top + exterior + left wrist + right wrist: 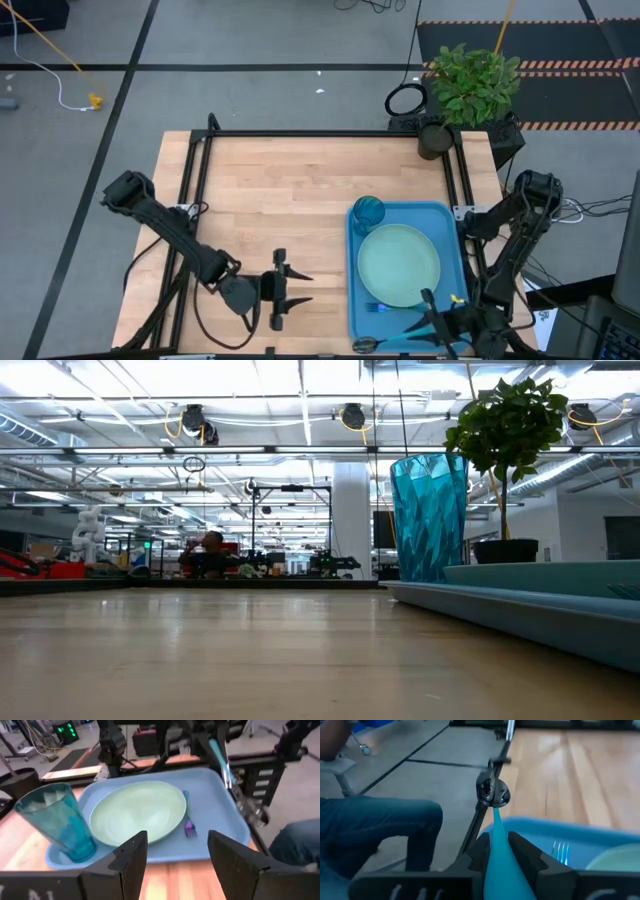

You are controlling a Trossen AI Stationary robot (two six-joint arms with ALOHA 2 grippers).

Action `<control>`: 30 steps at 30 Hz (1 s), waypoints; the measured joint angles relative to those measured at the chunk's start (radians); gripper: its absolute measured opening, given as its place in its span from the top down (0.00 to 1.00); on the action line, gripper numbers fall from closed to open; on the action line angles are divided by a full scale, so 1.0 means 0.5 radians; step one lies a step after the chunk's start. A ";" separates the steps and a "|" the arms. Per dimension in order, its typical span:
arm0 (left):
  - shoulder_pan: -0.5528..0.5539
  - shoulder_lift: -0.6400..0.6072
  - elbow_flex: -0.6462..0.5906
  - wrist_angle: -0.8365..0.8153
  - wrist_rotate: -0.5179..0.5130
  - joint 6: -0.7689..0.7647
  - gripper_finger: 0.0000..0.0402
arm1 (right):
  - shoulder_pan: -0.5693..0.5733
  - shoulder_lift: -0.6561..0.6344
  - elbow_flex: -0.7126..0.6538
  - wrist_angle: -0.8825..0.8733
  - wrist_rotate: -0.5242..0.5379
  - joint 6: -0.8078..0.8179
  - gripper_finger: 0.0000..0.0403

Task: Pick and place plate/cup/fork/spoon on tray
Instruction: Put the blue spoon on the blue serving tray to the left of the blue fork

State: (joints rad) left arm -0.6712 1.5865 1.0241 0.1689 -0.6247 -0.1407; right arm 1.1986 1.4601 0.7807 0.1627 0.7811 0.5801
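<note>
While plate (398, 264), cup (368, 212), fork (376, 308) sit on tray (455, 222), right gripper (432, 325) jaws clamp spoon (366, 344) handle, left gripper (297, 288) jaws wide, empty, over desk (270, 200).

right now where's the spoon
The spoon is clamped by its light blue handle in the right pincer, held over the near edge of the blue tray on the table's right side, its dark bowl past the rim, near the fork.

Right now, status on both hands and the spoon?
Right hand shut on light-blue-handled spoon, above bright blue plastic tray's near edge. Left hand open, idle over table. Nothing blocking.
</note>
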 joint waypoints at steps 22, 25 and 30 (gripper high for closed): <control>-0.065 0.158 0.000 0.301 -0.008 -0.097 0.47 | 0.160 0.001 -0.129 -0.382 0.061 0.596 0.90; -0.063 0.158 0.000 0.301 -0.008 -0.096 0.47 | 0.160 0.001 -0.138 -0.381 0.061 0.588 0.90; -0.059 0.158 0.000 0.293 -0.010 -0.076 0.47 | 0.160 0.001 -0.138 -0.401 0.056 0.545 0.89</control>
State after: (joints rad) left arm -0.7006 1.6653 1.0241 0.3156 -0.6295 -0.1787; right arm 1.2785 1.4605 0.7116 -0.0380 0.8092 0.8524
